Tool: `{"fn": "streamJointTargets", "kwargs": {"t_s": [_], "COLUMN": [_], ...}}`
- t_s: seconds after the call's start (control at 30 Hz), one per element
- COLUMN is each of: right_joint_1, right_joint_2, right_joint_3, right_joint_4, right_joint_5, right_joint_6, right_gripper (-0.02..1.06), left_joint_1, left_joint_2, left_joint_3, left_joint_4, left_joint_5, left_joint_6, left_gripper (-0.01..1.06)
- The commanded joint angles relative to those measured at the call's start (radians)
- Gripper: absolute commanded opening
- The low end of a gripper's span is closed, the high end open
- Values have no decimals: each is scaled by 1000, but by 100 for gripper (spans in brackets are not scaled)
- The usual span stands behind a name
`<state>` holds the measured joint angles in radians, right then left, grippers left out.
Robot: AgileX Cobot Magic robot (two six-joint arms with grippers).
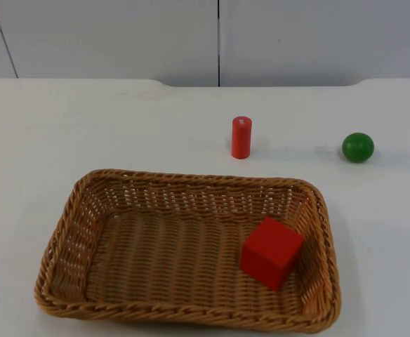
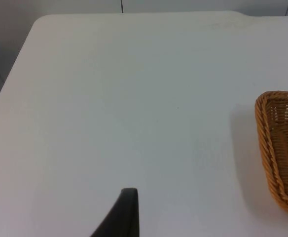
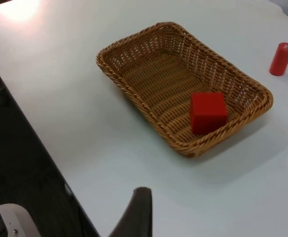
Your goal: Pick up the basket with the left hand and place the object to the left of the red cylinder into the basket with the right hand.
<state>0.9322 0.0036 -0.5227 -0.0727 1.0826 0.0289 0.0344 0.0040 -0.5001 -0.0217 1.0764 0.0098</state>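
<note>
Top view: the wicker basket [image 1: 121,281] is seen lying flat on the white table [image 1: 36,140], its long axis running left to right across the picture, its open side up. A red cube [image 1: 272,251] is seated inside it at the right end, turned so that one corner points toward the near rim. Beyond the basket's far rim the red cylinder [image 1: 241,137] is stood upright, apart from it. Further right, a green ball [image 1: 358,147] is set well apart from the cylinder. Of the left gripper [image 2: 126,212] and right gripper [image 3: 139,212] a single black fingertip each is seen above bare table; whether the fingers are apart cannot be told.
</note>
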Motion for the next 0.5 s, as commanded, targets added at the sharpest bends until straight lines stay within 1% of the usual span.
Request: {"fn": "streamJointTargets", "kwargs": {"t_s": [0.0, 0.4, 0.47], "right_joint_1": [-1, -1, -1], "right_joint_2": [-4, -4, -4], "right_joint_3": [7, 7, 7], "right_joint_4": [6, 5, 5], "right_joint_5": [-3, -5, -5], "right_joint_6": [-10, -10, -10], "right_gripper": [82, 82, 85], "left_joint_1": [1, 1, 1], "left_joint_2": [-4, -4, -4], "left_joint_3": [4, 4, 6], "left_joint_4": [4, 4, 4], "left_joint_5": [-3, -3, -3], "left_joint_6": [-2, -2, -2], "left_gripper": [105, 105, 105]}}
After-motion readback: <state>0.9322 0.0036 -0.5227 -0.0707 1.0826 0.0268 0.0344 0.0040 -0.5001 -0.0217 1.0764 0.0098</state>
